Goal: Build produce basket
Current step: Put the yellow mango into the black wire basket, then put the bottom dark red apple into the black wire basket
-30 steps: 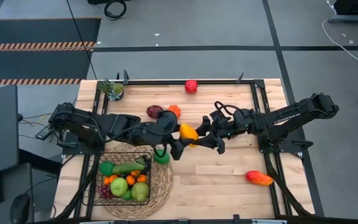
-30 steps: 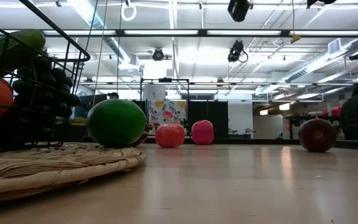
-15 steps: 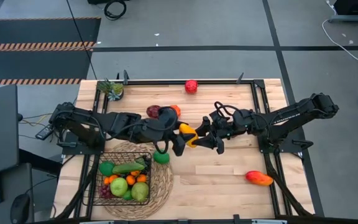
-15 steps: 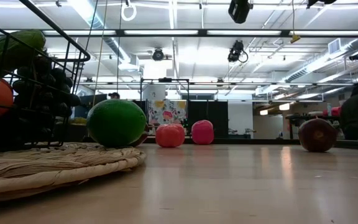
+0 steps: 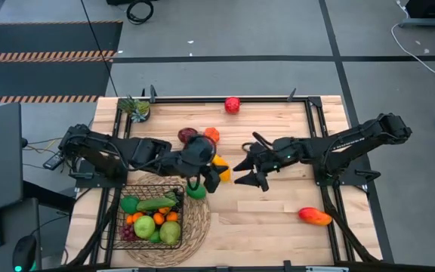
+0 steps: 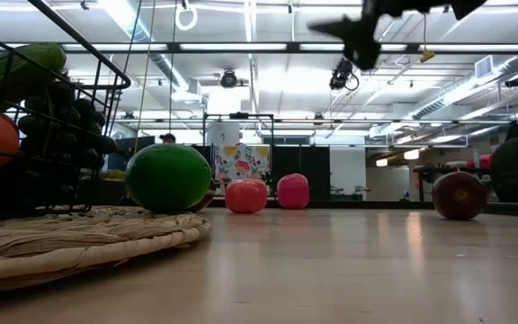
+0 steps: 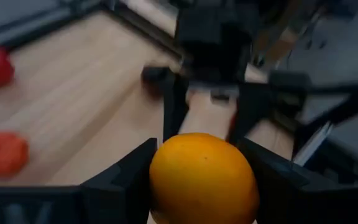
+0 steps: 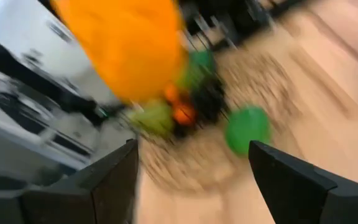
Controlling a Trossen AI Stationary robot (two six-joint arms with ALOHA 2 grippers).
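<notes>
A yellow-orange fruit (image 5: 220, 164) hangs over the middle of the table with my left gripper (image 5: 213, 172) shut on it. It fills the gap between the fingers in the left wrist view (image 7: 204, 177). My right gripper (image 5: 245, 172) stands open just to the fruit's right, touching nothing, with the fruit (image 8: 126, 43) ahead of its spread fingers. The black wire basket (image 5: 125, 227) sits on a round woven mat at the near left. It holds green, orange and dark produce. A green lime (image 5: 195, 190) lies at the mat's edge. My left gripper pinches the yellow-orange fruit between its two fingers, one on each opposite side (image 7: 160, 180). The fingers come from the table's left, slanting a little downward. The fruit is lifted clear of the table.
Loose on the table are a dark red fruit (image 5: 187, 135), an orange-red one (image 5: 211, 134), a red one (image 5: 232, 104) at the far edge and a mango (image 5: 315, 217) at the near right. A small potted plant (image 5: 136, 108) stands at the far left corner.
My right gripper has opened, let go of the yellow-orange fruit and moved lower. My left gripper has taken hold of the fruit and keeps it lifted, a little farther left than before.
</notes>
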